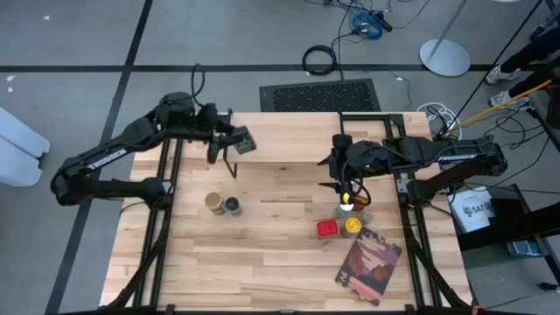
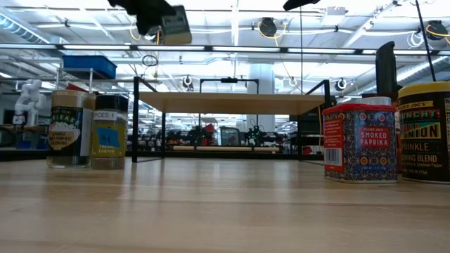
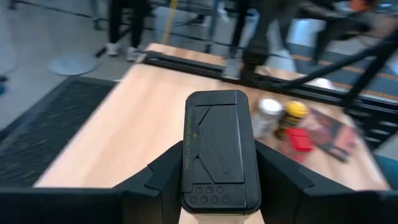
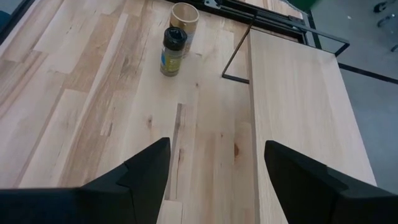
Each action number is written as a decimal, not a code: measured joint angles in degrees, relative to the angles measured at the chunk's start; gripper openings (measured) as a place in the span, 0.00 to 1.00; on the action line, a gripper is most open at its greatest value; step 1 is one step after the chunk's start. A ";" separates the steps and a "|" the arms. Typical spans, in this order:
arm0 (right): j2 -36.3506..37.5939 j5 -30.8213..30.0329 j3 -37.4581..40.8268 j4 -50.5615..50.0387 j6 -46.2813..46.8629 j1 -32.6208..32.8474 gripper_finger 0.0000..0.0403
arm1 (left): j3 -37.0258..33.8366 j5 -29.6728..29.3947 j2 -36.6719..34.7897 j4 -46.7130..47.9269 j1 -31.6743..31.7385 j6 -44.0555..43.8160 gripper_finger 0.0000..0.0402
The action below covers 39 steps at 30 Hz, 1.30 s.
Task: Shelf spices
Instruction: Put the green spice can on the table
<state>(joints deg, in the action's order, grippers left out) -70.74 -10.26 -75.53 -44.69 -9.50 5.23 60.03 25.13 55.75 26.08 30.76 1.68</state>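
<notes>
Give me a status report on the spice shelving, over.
Left gripper shut on black-lidded jar, raised above shelf left end. Right gripper open, empty, above table beside shelf. Six spices on table. Nothing blocking the shelf.

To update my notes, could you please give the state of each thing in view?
Left pincer: shut on the black-lidded tin, raised.
Right pincer: open, empty.
Shelf: upright, no spices on top.
Paprika tin: upright on the table, capped.
Tan-topped jar: upright, capped.
Book: flat, closed.
</notes>
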 joint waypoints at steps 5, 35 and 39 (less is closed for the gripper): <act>0.00 0.00 0.00 0.00 1.47 -0.01 0.62 | 0.00 0.04 -2.27 0.65 -7.36 -3.03 0.41; -4.07 0.00 0.02 -1.73 15.84 3.13 0.62 | 0.00 -40.37 4.21 9.72 -58.79 -26.77 0.41; -5.12 0.02 0.02 -1.84 16.29 3.13 0.62 | 0.00 -45.82 8.02 12.21 -63.61 -31.49 0.41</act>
<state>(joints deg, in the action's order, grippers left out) -75.86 -10.24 -75.50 -46.52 6.79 8.36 60.03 -20.69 63.77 38.29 -32.85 -29.81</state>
